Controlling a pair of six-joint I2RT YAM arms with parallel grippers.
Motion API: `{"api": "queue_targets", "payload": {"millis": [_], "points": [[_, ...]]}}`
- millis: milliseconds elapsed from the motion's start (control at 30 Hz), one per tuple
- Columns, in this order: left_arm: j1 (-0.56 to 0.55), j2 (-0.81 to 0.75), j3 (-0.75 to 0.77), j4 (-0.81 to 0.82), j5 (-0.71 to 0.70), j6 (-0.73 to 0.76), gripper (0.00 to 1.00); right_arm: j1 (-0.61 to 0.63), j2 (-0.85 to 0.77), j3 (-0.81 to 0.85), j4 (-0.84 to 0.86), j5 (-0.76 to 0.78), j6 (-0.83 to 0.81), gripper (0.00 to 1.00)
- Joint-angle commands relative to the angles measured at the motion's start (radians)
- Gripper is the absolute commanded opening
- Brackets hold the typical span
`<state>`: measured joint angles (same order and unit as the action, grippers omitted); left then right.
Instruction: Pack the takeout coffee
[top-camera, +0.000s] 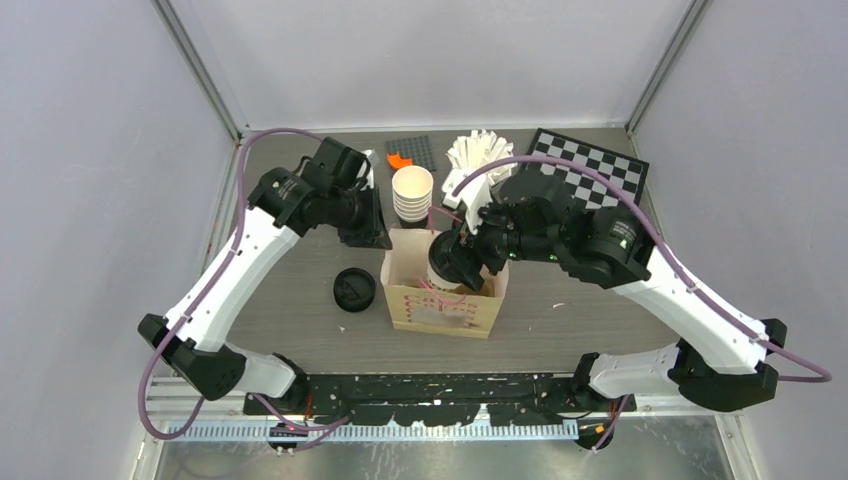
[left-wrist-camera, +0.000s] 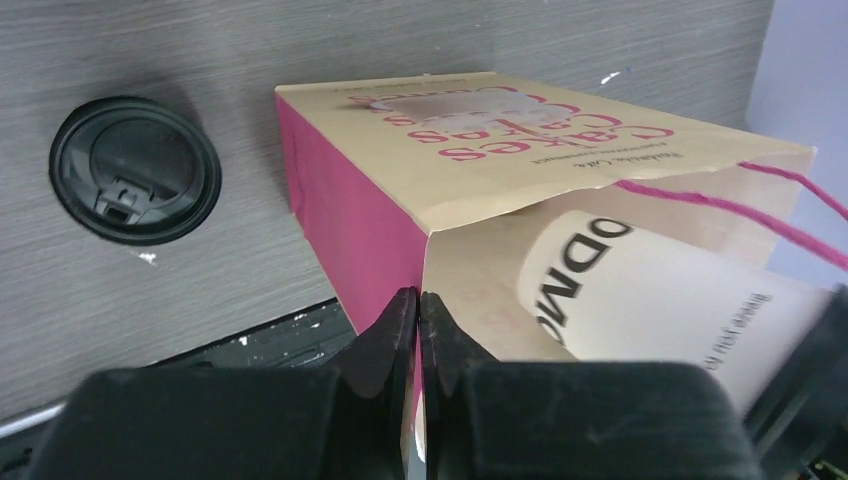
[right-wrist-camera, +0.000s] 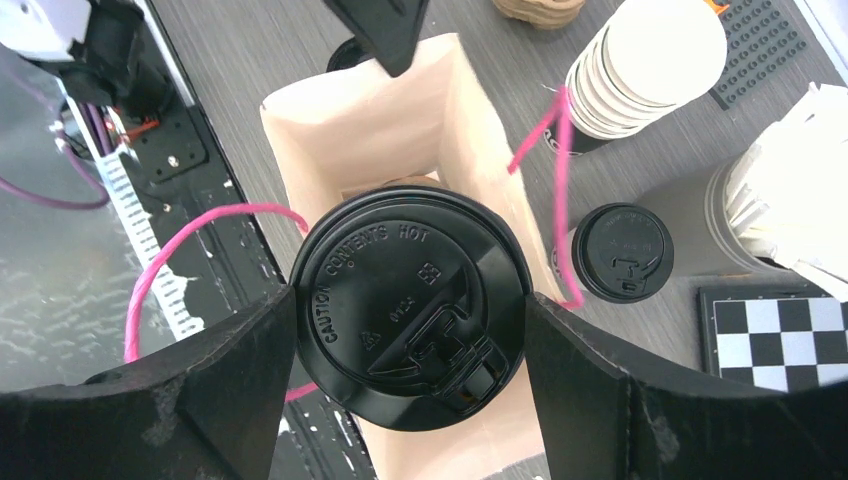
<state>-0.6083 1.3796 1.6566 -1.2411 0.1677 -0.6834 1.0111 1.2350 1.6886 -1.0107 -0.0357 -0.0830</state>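
Observation:
A takeout coffee (right-wrist-camera: 395, 270), a cream cup (left-wrist-camera: 660, 300) with a black lid, hangs tilted in the mouth of the tan paper bag (top-camera: 445, 300), its lower part inside. My right gripper (right-wrist-camera: 408, 308) is shut on it just under the lid, one finger on each side. My left gripper (left-wrist-camera: 419, 300) is shut on the bag's upper edge (left-wrist-camera: 425, 250) at its far left corner, with the paper pinched between the jaws. A second capped coffee (right-wrist-camera: 620, 252) stands on the table just behind the bag.
A loose black lid (top-camera: 354, 290) lies flat left of the bag. A stack of lidless cream cups (top-camera: 412, 193), a holder of white packets (top-camera: 478, 155), a checkerboard (top-camera: 590, 170) and a grey studded plate (top-camera: 412, 152) sit behind. Pink string handles (right-wrist-camera: 545, 150) hang from the bag.

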Motion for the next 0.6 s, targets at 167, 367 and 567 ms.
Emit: {"api": "queue_targets", "payload": {"millis": [167, 367, 567], "points": [[0.004, -0.043, -0.014, 0.213, 0.151, 0.105, 0.00, 0.075, -0.023, -0.092, 0.103, 0.092, -0.124, 0.69], [0.004, -0.121, -0.142, 0.369, 0.211, 0.095, 0.00, 0.124, -0.071, -0.197, 0.164, 0.096, -0.218, 0.67], [0.007, -0.171, -0.247, 0.467, 0.218, 0.119, 0.00, 0.130, -0.071, -0.239, 0.205, 0.108, -0.231, 0.67]]}}
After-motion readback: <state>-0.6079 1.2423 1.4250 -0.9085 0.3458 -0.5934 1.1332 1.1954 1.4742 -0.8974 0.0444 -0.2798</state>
